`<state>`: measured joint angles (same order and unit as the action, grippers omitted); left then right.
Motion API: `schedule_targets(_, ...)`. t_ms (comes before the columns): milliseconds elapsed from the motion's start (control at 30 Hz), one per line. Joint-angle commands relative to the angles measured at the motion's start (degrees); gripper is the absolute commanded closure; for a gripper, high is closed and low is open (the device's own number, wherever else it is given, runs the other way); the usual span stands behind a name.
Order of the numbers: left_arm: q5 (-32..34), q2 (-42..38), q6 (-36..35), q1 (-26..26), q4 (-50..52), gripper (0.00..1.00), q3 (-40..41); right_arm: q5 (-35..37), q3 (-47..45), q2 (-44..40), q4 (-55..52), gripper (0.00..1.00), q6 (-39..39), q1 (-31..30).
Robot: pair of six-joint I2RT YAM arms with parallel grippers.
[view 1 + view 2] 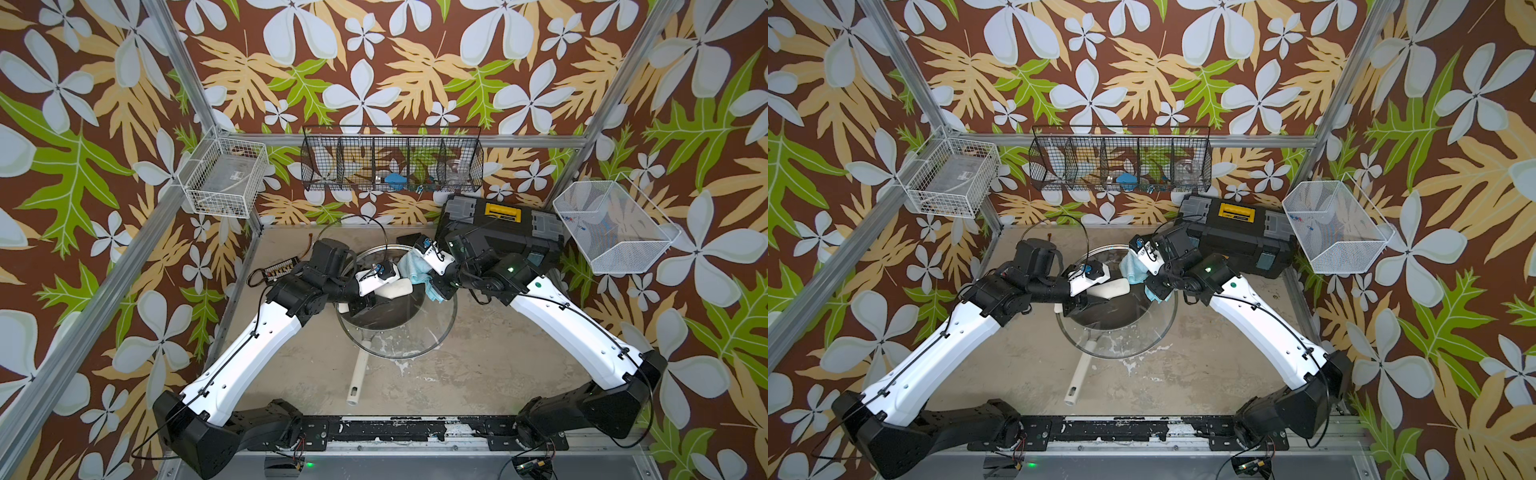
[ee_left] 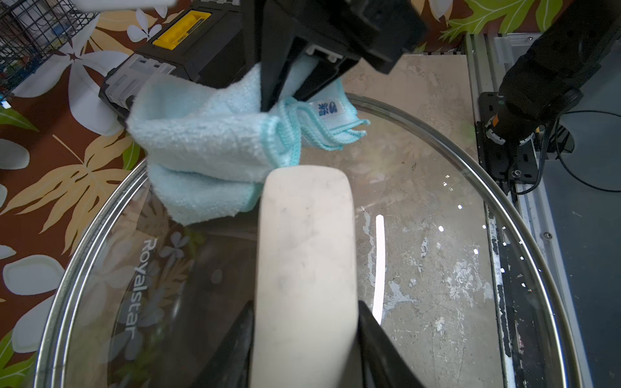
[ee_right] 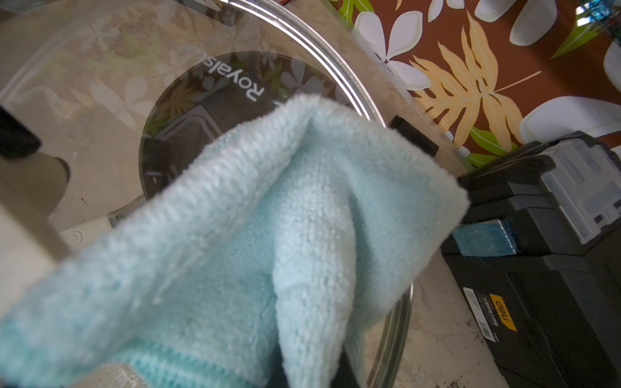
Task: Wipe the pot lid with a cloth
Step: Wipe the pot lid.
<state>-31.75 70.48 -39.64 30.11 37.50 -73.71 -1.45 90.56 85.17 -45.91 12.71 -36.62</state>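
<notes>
- Both jaw pairs closed: left gripper [image 2: 304, 312] clamps the bar handle [image 2: 304, 235]; right gripper [image 2: 285, 94] pinches the cloth [image 2: 208, 147].
- Cloth rests on glass just beyond the handle's right end, far-right side.
- Pot lid [image 1: 415, 340] mid-table; handle axis runs left-right; most bare glass lies near.

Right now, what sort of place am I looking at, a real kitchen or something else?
Probably a robot test cell, not a kitchen: a left arm and a right arm mounted on one rail, an aluminium frame around flower-print walls, and wire baskets hung up behind.
</notes>
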Motion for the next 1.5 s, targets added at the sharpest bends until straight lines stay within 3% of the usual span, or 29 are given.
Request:
schedule_targets(0,-8.87,-1.12,-3.59,0.15,-7.52,1.00,-1.17,-1.18,2.45,1.67,-2.05,1.00,3.28,1.14)
schedule_targets(400,-9.89,1.12,-8.65,0.15,-5.95,1.00,-2.28,-5.16,14.06,9.54,-11.08,1.00,12.82,1.47)
schedule_targets(800,-13.17,5.69,-10.65,0.13,-6.35,1.00,-4.36,-6.39,17.69,12.49,-12.04,1.00,13.83,-0.70)
schedule_targets(1167,-14.22,5.47,-10.22,0.21,-7.52,1.00,-4.67,-6.36,28.55,20.00,-15.00,1.00,13.24,-6.55)
schedule_targets(1467,-13.87,3.84,-9.93,0.21,-8.67,1.00,-3.29,-7.31,29.26,20.77,-15.26,1.00,12.86,-7.37)
